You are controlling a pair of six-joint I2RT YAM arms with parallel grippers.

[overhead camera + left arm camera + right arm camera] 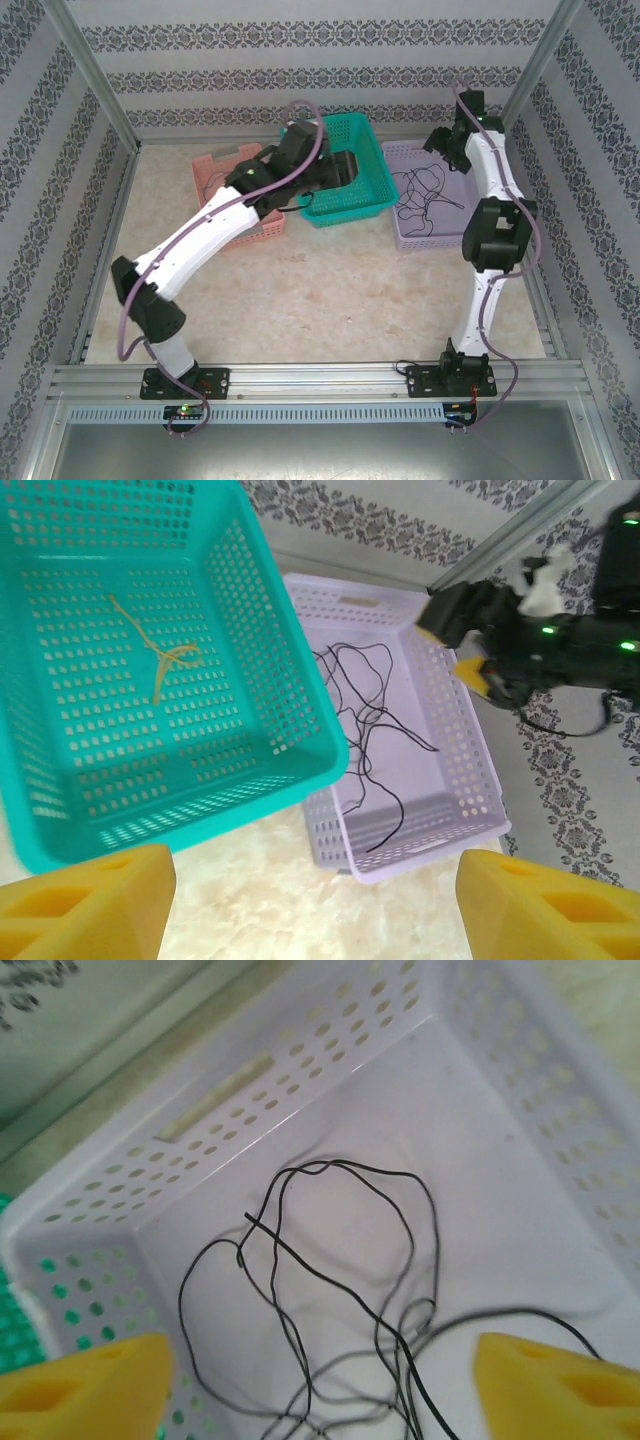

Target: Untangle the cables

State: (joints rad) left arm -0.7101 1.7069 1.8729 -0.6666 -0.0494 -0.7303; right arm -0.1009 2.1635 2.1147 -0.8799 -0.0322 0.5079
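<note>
A loose tangle of thin black cables [424, 196] lies on the floor of the lavender basket [402, 236]. My right gripper [320, 1390] hangs open above the black cables [340, 1260] at the basket's far end, and nothing is pinched between its yellow fingers [80, 1385]. One yellowish cable [160, 660] lies alone in the teal basket [300, 710]. My left gripper [315, 910] stands open and empty above the teal basket. The right gripper [480, 650] also appears beyond the black cables [365, 715].
A pink basket [228, 170] sits left of the teal basket [372, 165], partly under my left arm. All three baskets stand along the back of the marble-patterned table [320, 290]. Patterned walls and metal frame posts [95, 75] close in the sides.
</note>
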